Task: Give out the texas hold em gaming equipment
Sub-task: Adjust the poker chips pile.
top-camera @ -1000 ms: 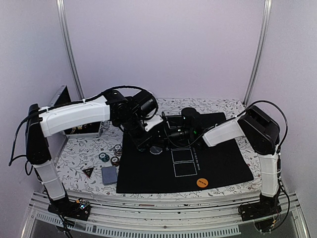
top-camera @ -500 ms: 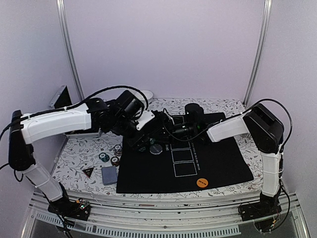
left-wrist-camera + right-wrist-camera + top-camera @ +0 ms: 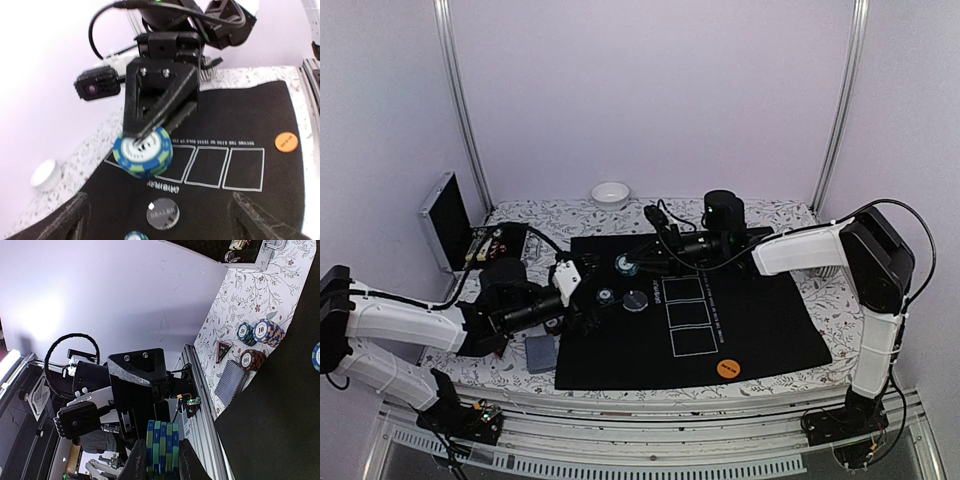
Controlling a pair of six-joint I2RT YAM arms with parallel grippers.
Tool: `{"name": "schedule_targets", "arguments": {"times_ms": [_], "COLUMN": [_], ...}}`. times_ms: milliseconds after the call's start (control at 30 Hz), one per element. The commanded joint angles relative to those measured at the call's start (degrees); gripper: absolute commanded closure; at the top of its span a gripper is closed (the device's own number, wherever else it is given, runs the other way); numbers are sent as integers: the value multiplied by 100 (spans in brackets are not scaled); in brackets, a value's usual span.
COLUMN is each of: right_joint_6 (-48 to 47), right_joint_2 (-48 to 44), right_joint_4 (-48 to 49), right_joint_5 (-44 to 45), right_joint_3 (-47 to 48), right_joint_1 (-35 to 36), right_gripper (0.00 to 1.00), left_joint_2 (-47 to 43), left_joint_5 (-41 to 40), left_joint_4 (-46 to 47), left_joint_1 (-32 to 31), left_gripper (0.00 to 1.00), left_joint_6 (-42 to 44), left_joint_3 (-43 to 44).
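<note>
My right gripper reaches left over the black mat and is shut on a stack of blue-green poker chips, held edge-on between its fingers. The left wrist view shows that stack hanging above the mat. My left gripper stands open at the mat's left edge, facing the stack, with nothing between its fingers. A grey dealer button and one blue-green chip lie on the mat. An orange disc lies near the front.
Beside the mat on the floral cloth lie chip stacks, a black-red triangle marker and a deck of cards. The open silver case stands far left, and a white bowl sits at the back.
My left gripper has opened and drawn back toward the near left, away from the chip stack. The right gripper keeps the stack and has moved a little toward the back right.
</note>
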Motion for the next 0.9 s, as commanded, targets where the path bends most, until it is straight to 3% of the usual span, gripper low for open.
{"name": "schedule_targets", "arguments": {"times_ms": [0, 33, 133, 333, 500, 700, 867], "right_joint_6": [-165, -189, -220, -309, -301, -300, -307], "right_joint_2": [-322, -336, -371, -478, -458, -492, -506], "right_joint_4": [-163, -204, -276, -367, -373, -374, -373], "right_joint_5": [-18, -9, 4, 92, 64, 72, 91], "right_joint_3": [80, 80, 89, 45, 87, 105, 89], "right_joint_1": [15, 14, 25, 31, 67, 75, 86], "right_gripper": [98, 98, 98, 98, 98, 98, 98], "left_joint_2": [626, 815, 1312, 1599, 1700, 1805, 1789], "left_joint_5": [51, 19, 284, 663, 593, 552, 525], "left_joint_4": [2527, 2782, 2446, 2229, 1908, 1752, 1680], "left_joint_1": [34, 36, 44, 74, 113, 163, 171], "left_gripper": [2, 4, 24, 38, 45, 41, 59], "left_joint_6": [442, 464, 451, 290, 236, 239, 282], "left_joint_3": [-110, -87, 401, 581, 790, 823, 845]}}
